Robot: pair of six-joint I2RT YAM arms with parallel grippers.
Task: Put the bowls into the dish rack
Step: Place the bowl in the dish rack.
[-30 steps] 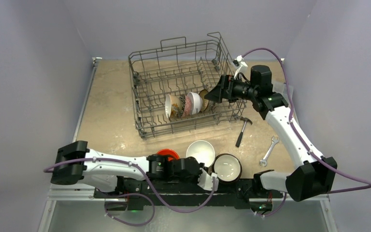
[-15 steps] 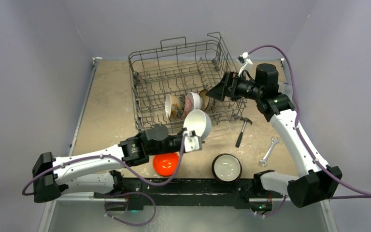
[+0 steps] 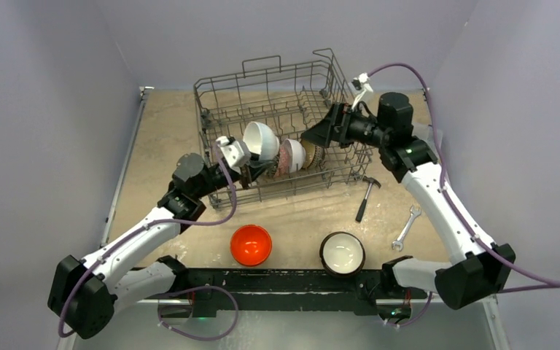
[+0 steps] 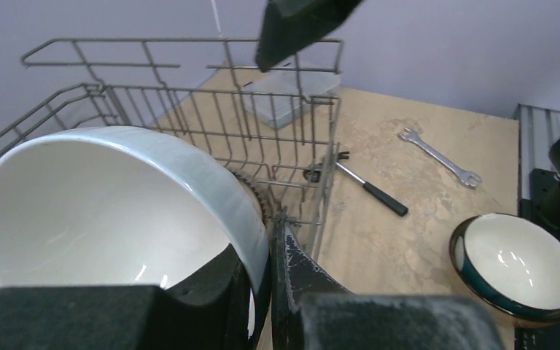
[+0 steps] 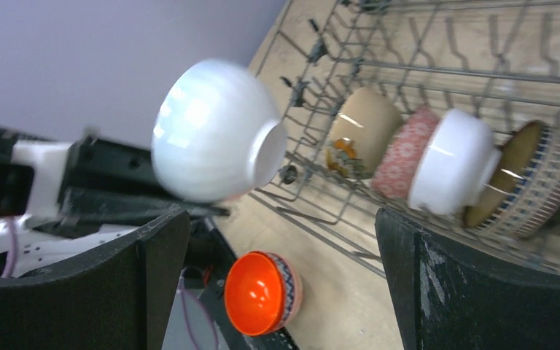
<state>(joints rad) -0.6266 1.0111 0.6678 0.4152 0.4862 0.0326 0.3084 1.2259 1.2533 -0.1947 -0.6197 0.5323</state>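
My left gripper is shut on the rim of a plain white bowl, which it holds tilted above the left part of the dark wire dish rack. The bowl fills the lower left of the left wrist view and shows in the right wrist view. Several bowls stand on edge in a row in the rack's front row. An orange-red bowl and a dark bowl with cream inside sit on the table near the front edge. My right gripper is open and empty over the rack's right side.
A hammer and a wrench lie on the table right of the rack. A clear plastic box sits beyond the rack in the left wrist view. Walls close in on three sides.
My left arm has lifted the white bowl from the table's front and carried it up and back over the rack. My right gripper has shifted slightly left over the rack.
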